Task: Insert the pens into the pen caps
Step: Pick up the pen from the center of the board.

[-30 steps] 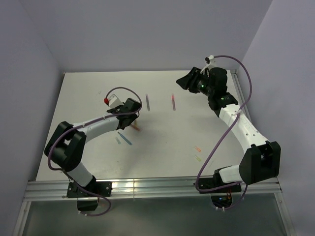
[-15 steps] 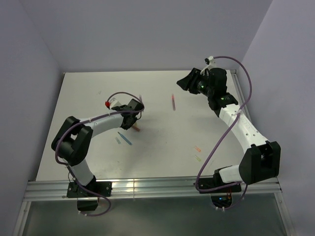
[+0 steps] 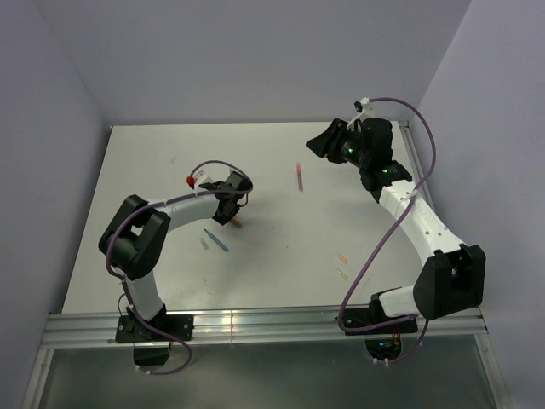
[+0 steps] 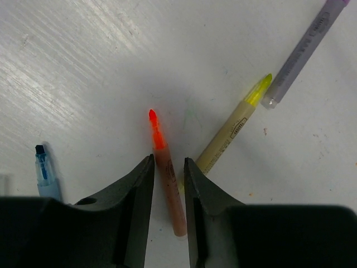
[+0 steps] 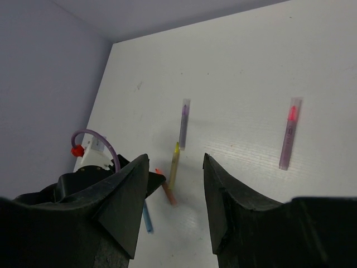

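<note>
**White bench: left fingers at the orange pen**

White bench (image 3: pixel 281 290) with lilac walls on three sides; both arms are bolted at its near edge.

1. Nearest, on the right half, an orange pen cap (image 3: pixel 342 256) and a yellow-green pen cap (image 3: pixel 341 274) lie close together.
2. Left of centre, a pale blue pen cap (image 3: pixel 203 243) lies just beside a blue pen (image 3: pixel 216 240).
3. Slightly farther, the left gripper (image 4: pixel 168 161) is lowered over the orange pen (image 4: pixel 174 206). Its fingers (image 4: pixel 136 195) stand one on each side of the barrel. They do not pinch it yet; whether they are already closing cannot be told.
4. Just beyond, a yellow pen (image 4: pixel 231 131) lies flat, its tip next to the end of a grey-purple pen (image 4: pixel 307 47).
5. Farther right, a pink-red pen (image 3: pixel 300 177) lies alone.
6. Farthest, the right gripper (image 5: pixel 174 159) hangs above the bench, its fingers spread with nothing between them.
</note>
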